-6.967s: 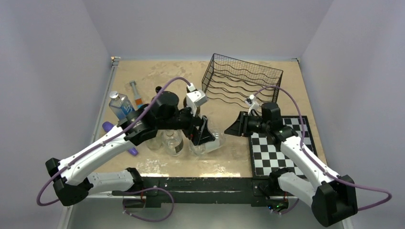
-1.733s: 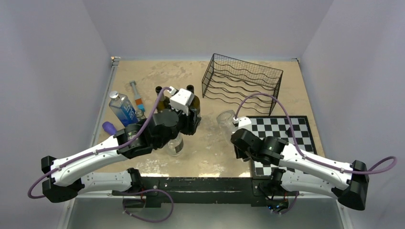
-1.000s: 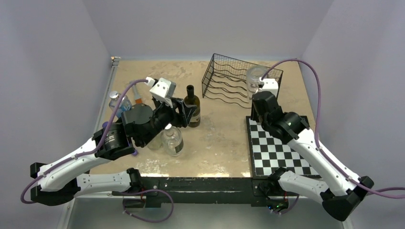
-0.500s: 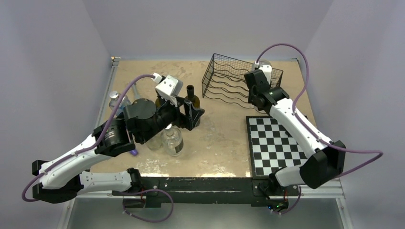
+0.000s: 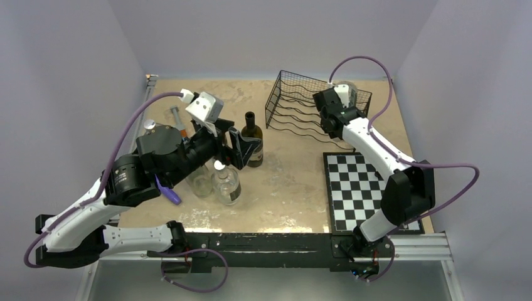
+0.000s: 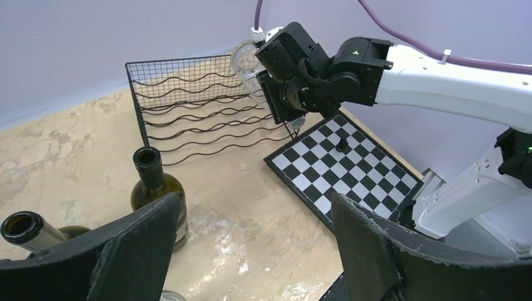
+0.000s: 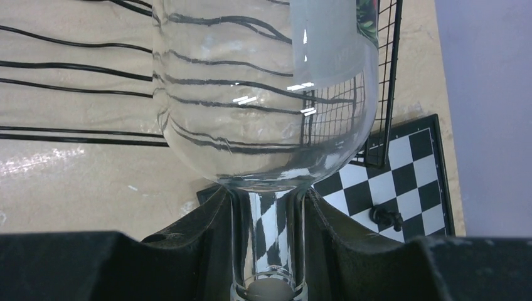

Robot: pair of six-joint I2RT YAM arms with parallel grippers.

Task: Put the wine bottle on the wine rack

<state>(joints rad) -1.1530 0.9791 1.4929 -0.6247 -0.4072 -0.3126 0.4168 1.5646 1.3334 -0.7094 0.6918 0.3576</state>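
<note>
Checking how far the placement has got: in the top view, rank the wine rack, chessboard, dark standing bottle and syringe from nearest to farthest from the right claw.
1. wine rack: the right claw, gripping the clear bottle, hangs over its right end.
2. chessboard: on the right, nearer the arm bases than the rack.
3. dark bottle: upright mid-table, left of the rack.
4. syringe: far left side.

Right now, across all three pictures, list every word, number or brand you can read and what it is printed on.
No text can be read.
Clear bottle: its sticker shows a pale blank side and a green edge, unreadable.
Dark bottle: any print is too small to read.
Chessboard: plain squares, no letters or numbers visible.
</note>
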